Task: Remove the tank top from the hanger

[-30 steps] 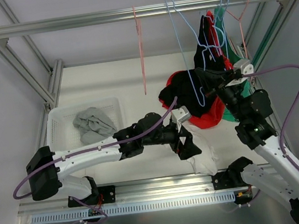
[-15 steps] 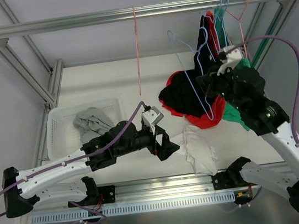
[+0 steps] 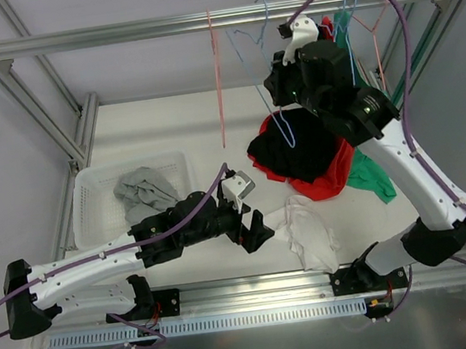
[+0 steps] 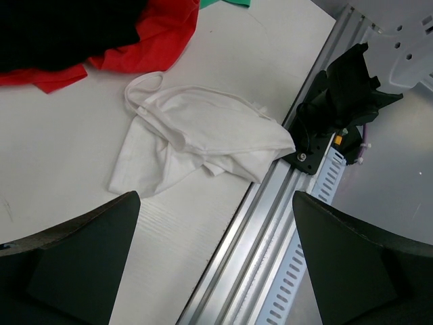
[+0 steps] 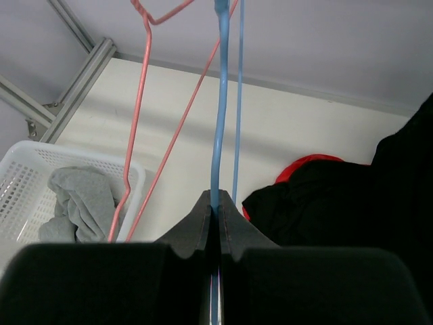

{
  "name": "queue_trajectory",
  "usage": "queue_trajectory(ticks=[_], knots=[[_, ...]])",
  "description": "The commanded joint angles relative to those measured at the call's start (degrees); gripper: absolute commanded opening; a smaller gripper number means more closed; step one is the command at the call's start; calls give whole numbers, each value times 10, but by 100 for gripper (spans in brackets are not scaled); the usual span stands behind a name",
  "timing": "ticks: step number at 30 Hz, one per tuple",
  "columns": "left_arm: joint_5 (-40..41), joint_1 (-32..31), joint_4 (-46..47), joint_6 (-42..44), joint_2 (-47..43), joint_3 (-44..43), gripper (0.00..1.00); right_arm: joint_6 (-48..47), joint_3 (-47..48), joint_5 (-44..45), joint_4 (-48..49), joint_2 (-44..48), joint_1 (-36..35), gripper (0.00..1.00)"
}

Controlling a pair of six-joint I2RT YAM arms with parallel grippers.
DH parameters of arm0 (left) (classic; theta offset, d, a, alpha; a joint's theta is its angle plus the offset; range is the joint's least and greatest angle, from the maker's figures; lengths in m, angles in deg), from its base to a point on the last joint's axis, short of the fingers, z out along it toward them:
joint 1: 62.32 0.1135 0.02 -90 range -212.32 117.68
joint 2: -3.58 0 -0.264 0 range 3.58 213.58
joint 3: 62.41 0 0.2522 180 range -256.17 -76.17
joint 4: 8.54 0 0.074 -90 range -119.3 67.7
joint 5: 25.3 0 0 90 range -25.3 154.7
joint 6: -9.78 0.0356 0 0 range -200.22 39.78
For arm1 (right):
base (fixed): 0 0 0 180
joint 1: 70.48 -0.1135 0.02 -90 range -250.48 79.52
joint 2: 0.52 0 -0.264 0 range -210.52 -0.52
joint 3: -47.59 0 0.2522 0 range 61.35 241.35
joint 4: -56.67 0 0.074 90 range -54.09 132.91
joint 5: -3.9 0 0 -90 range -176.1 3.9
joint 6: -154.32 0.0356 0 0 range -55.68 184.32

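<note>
Showing, at left, a basket (image 3: 83, 183) holding a grey garment (image 3: 145, 194), then the left gripper (image 4: 215, 203) hovering low with fingers spread, gripping nothing. Showing the white tank top (image 4: 196, 139) lying crumpled on the table (image 3: 201, 135) near the front rail (image 3: 258, 291), beside a black and red pile (image 3: 299, 152). Showing, at right, the right gripper (image 5: 218, 215) pinching a blue hanger (image 5: 220, 101) up near the top bar (image 3: 194, 22).

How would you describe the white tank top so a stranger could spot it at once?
Start at the white table and go to its near edge, just right of the left gripper. The tank top lies crumpled there, nearer than the black and red pile; it is the only white garment.
</note>
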Motion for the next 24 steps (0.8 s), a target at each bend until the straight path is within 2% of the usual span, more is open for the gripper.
queue_trajectory(ticks=[1,2,7,16,17,18,19,20,22,24], knots=[[8,-6,1,-16,12,4,99,-8,82,18,-22,-73,-2,0],[8,-5,2,-19,12,4,99,-8,121,18,-29,-92,-2,0],[9,-6,3,-29,13,11,99,6,185,14,-40,-171,-3,0],[24,-6,3,-35,18,23,99,28,142,33,-40,-179,-27,1],[27,-6,3,-36,19,23,99,31,139,29,-40,-173,-27,7],[29,-6,5,-36,21,21,98,32,134,21,-39,-168,-27,18],[32,-6,6,-38,29,20,99,33,123,19,-39,-159,-27,35],[35,-6,8,-40,35,18,99,32,114,18,-38,-137,-27,38],[36,-6,18,-41,63,9,99,28,78,24,-37,-105,-27,55],[33,-6,27,-43,90,-5,99,21,42,38,-37,-42,-26,61]])
